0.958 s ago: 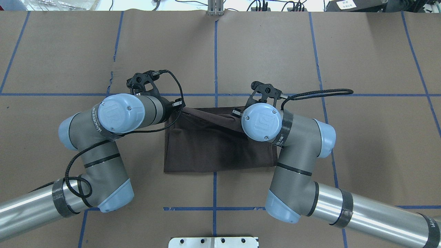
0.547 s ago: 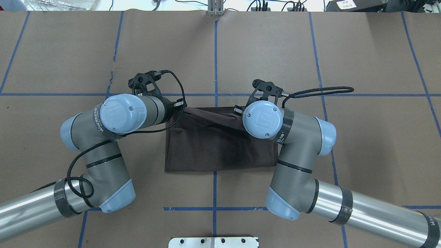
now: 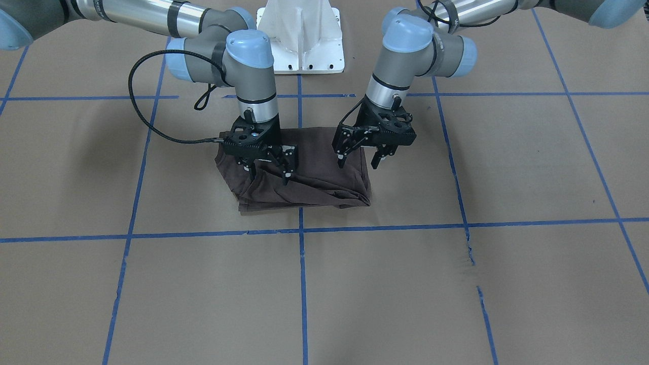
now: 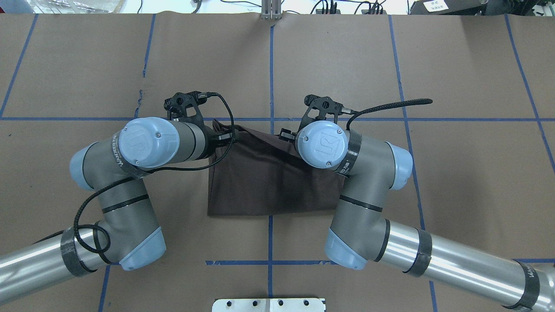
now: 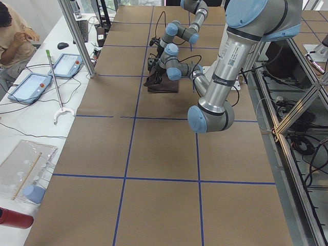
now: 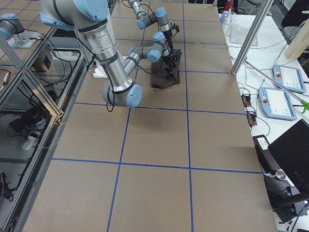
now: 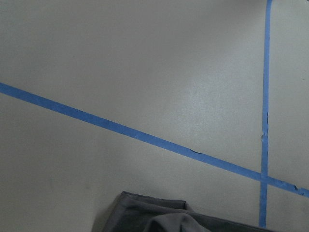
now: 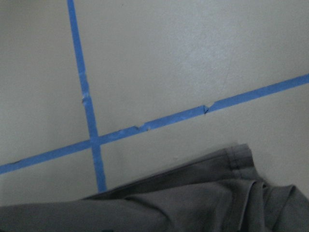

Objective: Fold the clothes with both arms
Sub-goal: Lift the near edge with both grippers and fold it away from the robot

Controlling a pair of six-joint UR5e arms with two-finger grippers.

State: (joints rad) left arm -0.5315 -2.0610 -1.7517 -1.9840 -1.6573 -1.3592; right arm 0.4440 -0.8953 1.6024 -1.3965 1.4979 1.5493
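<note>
The dark brown T-shirt [image 3: 314, 170] lies folded into a rough rectangle on the brown paper table, with a loose fold along its edge farthest from the robot; it also shows in the overhead view [image 4: 269, 182]. My left gripper [image 3: 359, 161] is open just above the shirt's far corner on my left side. My right gripper [image 3: 269, 175] is open with its fingertips at the cloth on the other far corner. In the overhead view both wrists hide the fingers. Each wrist view shows only a strip of shirt at the bottom edge, left [image 7: 159, 220] and right [image 8: 193, 203].
The white pedestal base [image 3: 301, 40] stands behind the shirt. Blue tape lines [image 3: 304, 230] grid the paper. A metal plate [image 4: 269, 304] sits at the near table edge. An operator [image 5: 13, 36], tablets [image 5: 31, 84] and a post [image 5: 77, 36] are beyond the table's far edge.
The left wrist moved slightly toward the robot, and the right one shifted toward the middle. The shirt's far edge still lies short of the tape line.
</note>
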